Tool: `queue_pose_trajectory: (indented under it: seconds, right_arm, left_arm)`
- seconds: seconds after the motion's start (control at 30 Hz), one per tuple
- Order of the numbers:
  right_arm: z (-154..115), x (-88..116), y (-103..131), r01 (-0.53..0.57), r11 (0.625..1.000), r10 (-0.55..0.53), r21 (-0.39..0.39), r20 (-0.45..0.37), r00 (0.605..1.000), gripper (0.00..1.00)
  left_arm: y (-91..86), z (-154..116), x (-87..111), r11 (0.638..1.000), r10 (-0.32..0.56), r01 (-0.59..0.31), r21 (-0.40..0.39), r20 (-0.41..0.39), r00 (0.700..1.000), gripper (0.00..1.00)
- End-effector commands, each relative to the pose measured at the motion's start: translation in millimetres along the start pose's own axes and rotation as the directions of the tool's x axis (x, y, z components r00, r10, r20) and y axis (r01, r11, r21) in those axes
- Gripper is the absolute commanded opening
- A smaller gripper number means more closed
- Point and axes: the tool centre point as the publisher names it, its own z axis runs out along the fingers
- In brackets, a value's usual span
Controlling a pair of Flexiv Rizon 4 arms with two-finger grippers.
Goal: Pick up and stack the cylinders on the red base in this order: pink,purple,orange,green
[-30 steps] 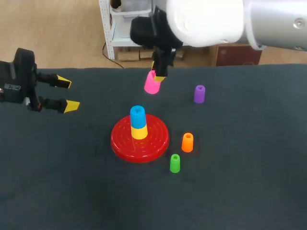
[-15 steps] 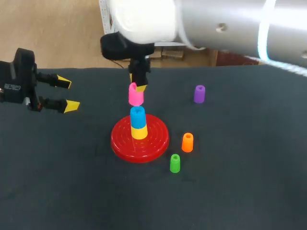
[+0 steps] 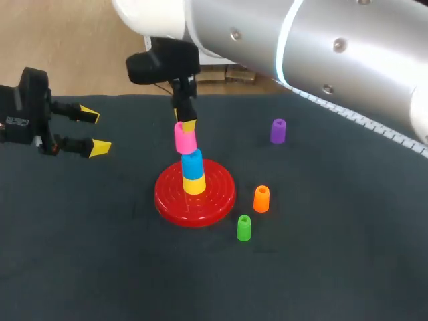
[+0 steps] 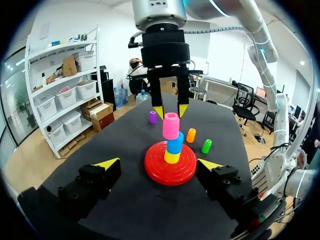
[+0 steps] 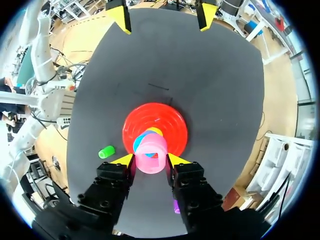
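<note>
Dark cloth covers the table (image 3: 334, 254), and near its middle the pink cylinder (image 3: 184, 138) hangs in the right gripper (image 4: 170, 111), clamped from two sides by the yellow-tipped fingers. Its long axis is close to upright, with a slight lean. Its lower rim meets, or nearly meets, the top of the blue cylinder (image 3: 192, 165); whether they touch cannot be told.

The alignment is what matters. In the head view the pink cylinder sits a little to the left of the blue cylinder's axis. In the right wrist view, looking down past the fingers, a crescent of blue and yellow shows beyond the pink rim instead of hiding under it. By my reading the two axes are not yet in line, so a small sideways correction and a levelling of the lean would be wanted before lowering and letting go. Released as it is, it could seat crooked or tip off.

The blue cylinder stands on the yellow cylinder (image 3: 194, 185) at the centre of the red base (image 3: 174, 197). Orange cylinder (image 3: 261, 198) and green cylinder (image 3: 244, 228) stand on the cloth just beside the base on its right; the purple cylinder (image 3: 278, 131) is farther off, also right. All three lie nearer the right arm. The left gripper (image 3: 95, 131) hovers well apart at the table's left edge, jaws spread and empty.
</note>
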Motion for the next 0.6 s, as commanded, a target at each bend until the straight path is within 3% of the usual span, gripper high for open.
queue_pose_trajectory:
  seconds: [0.03, 0.6]
  right_arm:
    - [-1.3, 0.8, 10.0, 0.000, 1.000, 0.000, 0.026, 0.002, 1.000, 0.00]
    - [16.6, 3.3, 19.3, -0.026, 1.000, 0.026, 0.003, -0.009, 1.000, 0.00]
  left_arm:
    - [1.8, 1.1, 1.6, 1.000, 0.003, -0.003, 0.002, 0.003, 1.000, 1.00]
    - [1.8, 1.1, 1.6, 1.000, 0.003, -0.003, 0.002, 0.003, 1.000, 1.00]
